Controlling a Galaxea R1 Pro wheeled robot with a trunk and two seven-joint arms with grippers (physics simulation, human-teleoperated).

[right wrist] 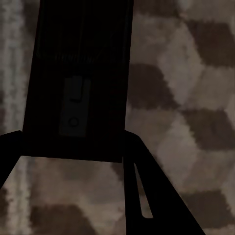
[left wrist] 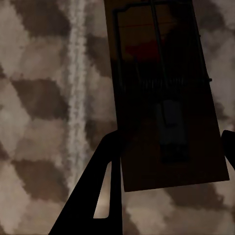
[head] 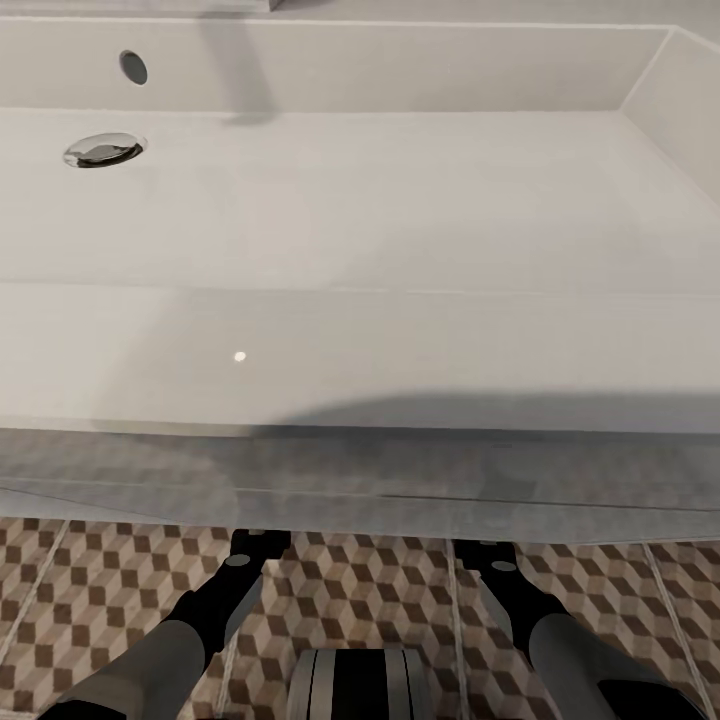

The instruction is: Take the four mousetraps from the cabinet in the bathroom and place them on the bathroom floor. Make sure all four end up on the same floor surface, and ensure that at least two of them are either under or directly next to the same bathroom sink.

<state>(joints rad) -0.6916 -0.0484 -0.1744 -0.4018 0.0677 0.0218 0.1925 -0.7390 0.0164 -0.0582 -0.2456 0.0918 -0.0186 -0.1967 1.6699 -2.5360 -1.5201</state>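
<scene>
— White basin of the sink (head: 400,200) is filling most of the head view, with its chrome drain (head: 104,149) sitting toward the left and an overflow hole (head: 133,67) in the back wall. What are the arms doing?

— Both are reaching forward and disappearing under the front edge of the vanity (head: 360,470), over the bathroom floor (head: 90,600) with its brown and cream cube pattern. Their tips are being hidden there from the head camera.

— And from the wrists?

— In the left wrist view, the left gripper (left wrist: 169,147) is gripping a mousetrap (left wrist: 166,93) by its near end, one black finger (left wrist: 105,171) pressing against one long edge and the other finger just peeking in at the opposite edge. The trap's wire bar and spring are showing, and the patterned tiles with a pale grout line (left wrist: 76,88) are lying behind it.

— The right side?

— The right gripper (right wrist: 73,147) is likewise clamping a second mousetrap (right wrist: 81,73), very dark in shadow, with a paler mark (right wrist: 73,107) near the held end. Fingers are flanking it on both sides, cube tiles behind.

— Are the traps touching the floor?

— I cannot tell from these views.
</scene>
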